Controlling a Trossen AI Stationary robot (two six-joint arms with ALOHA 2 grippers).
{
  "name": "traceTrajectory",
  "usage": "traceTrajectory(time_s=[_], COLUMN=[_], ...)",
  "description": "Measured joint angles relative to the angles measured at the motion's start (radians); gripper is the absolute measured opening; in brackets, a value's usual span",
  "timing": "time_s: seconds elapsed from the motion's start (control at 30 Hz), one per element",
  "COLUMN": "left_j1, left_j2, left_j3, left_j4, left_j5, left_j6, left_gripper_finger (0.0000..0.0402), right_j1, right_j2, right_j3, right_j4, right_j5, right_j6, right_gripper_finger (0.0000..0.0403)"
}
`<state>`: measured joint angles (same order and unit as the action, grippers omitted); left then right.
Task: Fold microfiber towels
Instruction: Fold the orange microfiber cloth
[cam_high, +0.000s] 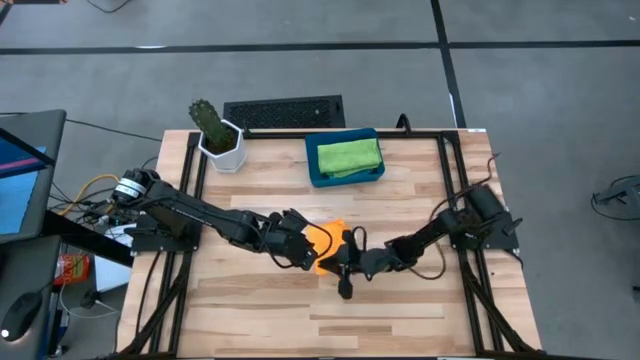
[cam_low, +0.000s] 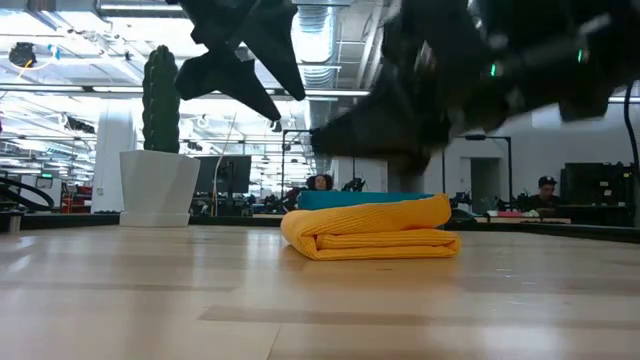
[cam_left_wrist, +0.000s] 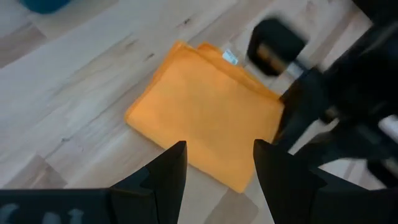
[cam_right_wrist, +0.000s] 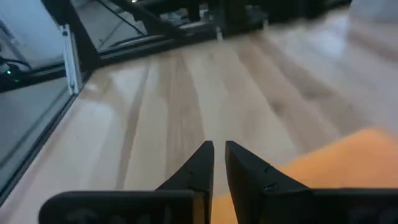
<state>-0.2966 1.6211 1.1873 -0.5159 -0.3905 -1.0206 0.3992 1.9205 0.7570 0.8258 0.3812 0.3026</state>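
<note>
Orange towel (cam_low: 370, 229): you see it folded flat, mid-tabletop toward the front edge.
Left gripper (cam_left_wrist: 214, 165): your fingers spread, empty, above the orange towel.
Right gripper (cam_right_wrist: 219, 163): your fingers nearly pressed together, pinching nothing, beside the towel's edge.
Green towel (cam_high: 347, 155): folded in the blue tray (cam_high: 345, 179) near the back edge.
</note>
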Motion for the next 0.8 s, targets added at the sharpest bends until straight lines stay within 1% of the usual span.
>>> traceTrajectory(time_s=[0.03,0.23,0.33,0.37,0.47,0.57,0.7,0.8], left_j1=[0.001,0.006,0.009,0.009,0.010,0.012,0.029,0.050], left_j2=[0.000,0.022,0.065,0.082,0.155,0.234,0.328,0.396], left_j3=[0.000,-0.001,0.002,0.000,0.001,0.001,0.000,0.000], left_j4=[0.000,0.026,0.104,0.106,0.211,0.251,0.266,0.284], left_j5=[-0.001,-0.035,-0.035,-0.034,-0.014,-0.019,-0.092,-0.097], left_j6=[0.005,0.007,0.016,0.020,0.051,0.079,0.068,0.048], left_gripper_finger=[0.0178,0.0178,0.0178,0.0178,0.0178,0.0178,0.0178,0.0178], right_j1=[-0.001,0.002,0.007,0.010,0.011,0.007,0.006,0.012], right_j2=[0.032,0.182,0.220,0.221,0.212,0.186,0.164,0.158], right_j3=[0.000,-0.012,-0.031,-0.042,-0.070,-0.094,-0.118,-0.123], right_j4=[0.032,0.097,0.177,0.195,0.193,0.179,0.170,0.173], right_j5=[-0.008,0.002,0.026,0.027,0.048,0.060,0.065,0.063], right_j6=[0.024,0.135,0.144,0.142,0.141,0.142,0.144,0.157], right_gripper_finger=[0.0065,0.0065,0.0065,0.0065,0.0065,0.0065,0.0065,0.0065])
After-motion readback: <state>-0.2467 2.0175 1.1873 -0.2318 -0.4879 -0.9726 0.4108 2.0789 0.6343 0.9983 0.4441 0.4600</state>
